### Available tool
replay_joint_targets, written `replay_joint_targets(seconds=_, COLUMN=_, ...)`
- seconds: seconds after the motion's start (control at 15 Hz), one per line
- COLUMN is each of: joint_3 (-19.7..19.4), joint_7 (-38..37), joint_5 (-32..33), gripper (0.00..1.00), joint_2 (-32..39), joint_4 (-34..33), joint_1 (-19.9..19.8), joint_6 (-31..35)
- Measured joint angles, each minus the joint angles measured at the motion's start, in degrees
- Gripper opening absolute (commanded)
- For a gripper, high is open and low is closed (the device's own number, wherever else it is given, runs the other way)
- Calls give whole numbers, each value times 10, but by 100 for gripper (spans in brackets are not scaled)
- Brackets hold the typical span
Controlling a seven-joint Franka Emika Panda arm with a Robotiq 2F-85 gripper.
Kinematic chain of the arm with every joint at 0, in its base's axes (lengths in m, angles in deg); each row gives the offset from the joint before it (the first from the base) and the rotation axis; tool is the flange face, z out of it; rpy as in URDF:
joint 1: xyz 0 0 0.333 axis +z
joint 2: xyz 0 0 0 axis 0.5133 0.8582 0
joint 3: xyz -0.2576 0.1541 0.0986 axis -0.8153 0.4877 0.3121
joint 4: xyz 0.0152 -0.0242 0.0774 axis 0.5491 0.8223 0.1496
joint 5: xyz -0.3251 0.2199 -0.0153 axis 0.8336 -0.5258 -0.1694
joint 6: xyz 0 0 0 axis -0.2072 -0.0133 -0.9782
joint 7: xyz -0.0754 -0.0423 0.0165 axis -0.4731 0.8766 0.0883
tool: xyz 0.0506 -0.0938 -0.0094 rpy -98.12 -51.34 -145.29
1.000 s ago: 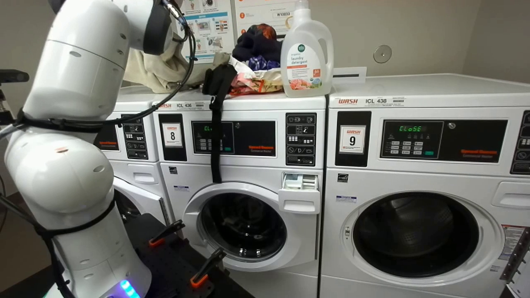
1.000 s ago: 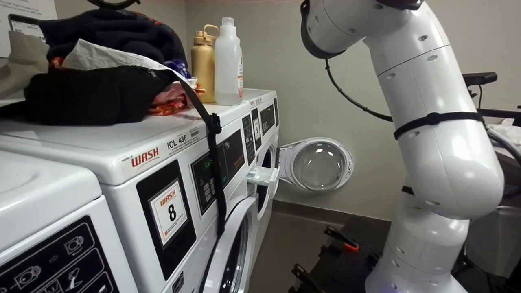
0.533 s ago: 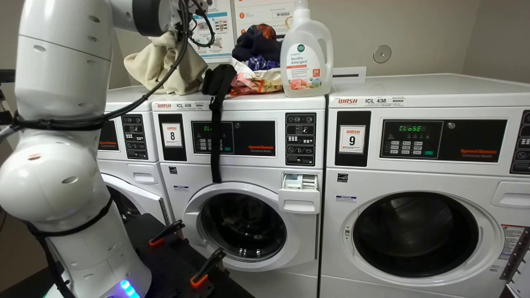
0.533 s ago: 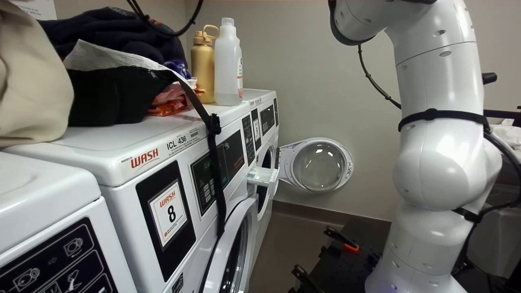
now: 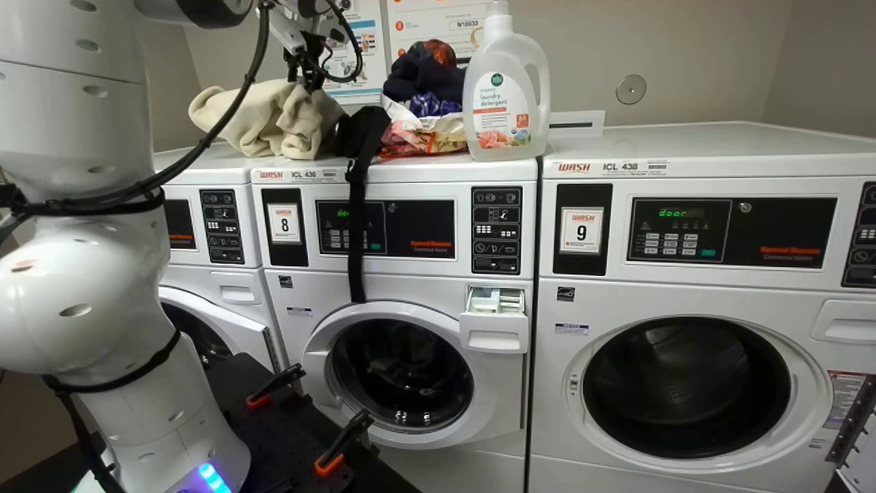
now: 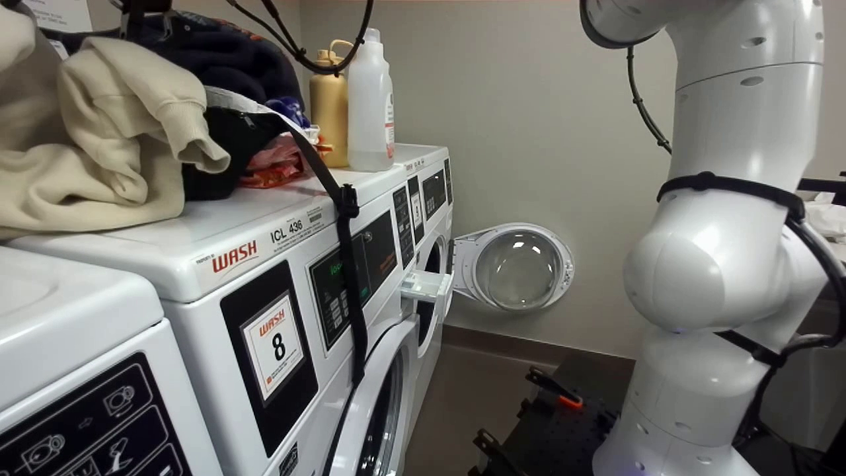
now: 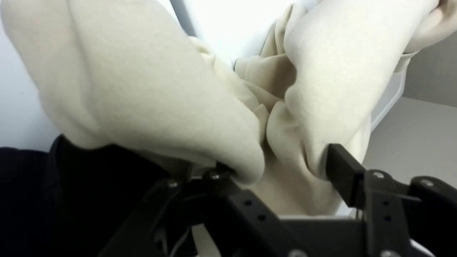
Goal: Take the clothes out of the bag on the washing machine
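Observation:
A beige garment [image 5: 270,120], part of the clothes, lies bunched outside the bag on top of the washing machine [image 5: 410,291] marked 8. In an exterior view this beige garment [image 6: 125,119] shows a cuffed sleeve toward the front. My gripper [image 7: 278,166] stands open around beige folds, one black finger [image 7: 344,175] bare at the right and its mate partly covered by cloth. From outside, the gripper [image 5: 306,79] is right above the garment. The red-orange bag [image 5: 417,140] sits to the right, with a dark navy garment [image 5: 424,79] heaped on it.
A black pouch [image 5: 363,130] lies between beige cloth and bag, its strap [image 5: 357,239] hanging down the front. Right of the bag stands a detergent bottle [image 5: 506,89]. A tan flask [image 6: 329,109] is beside that bottle. An open detergent drawer [image 5: 494,322] juts out.
The beige garment was bunched up and raised at the gripper; now it has slumped lower onto the machine top. The gripper has opened, and the arm's upper links have swung back.

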Motion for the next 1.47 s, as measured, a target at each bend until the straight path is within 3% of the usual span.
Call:
replay_joint_targets(seconds=0.47, joint_3=-1, joint_7=12, joint_5=-13, gripper=100, joint_2=-77, joint_4=-5, joint_1=-44, joint_6=-23)
replay_joint_targets(seconds=1.07, joint_3=-74, joint_7=12, joint_5=76, gripper=100, joint_2=-206, joint_4=-22, joint_1=-92, joint_6=-64)
replay_joint_targets(seconds=1.13, joint_3=-105, joint_7=6, joint_5=96, gripper=100, joint_2=-212, joint_4=-20, joint_1=-71, joint_6=-64)
replay_joint_targets(seconds=1.47, joint_3=-319, joint_7=-26, joint_5=175, gripper=100, joint_2=-212, joint_4=-2, joint_1=123, joint_6=-64)
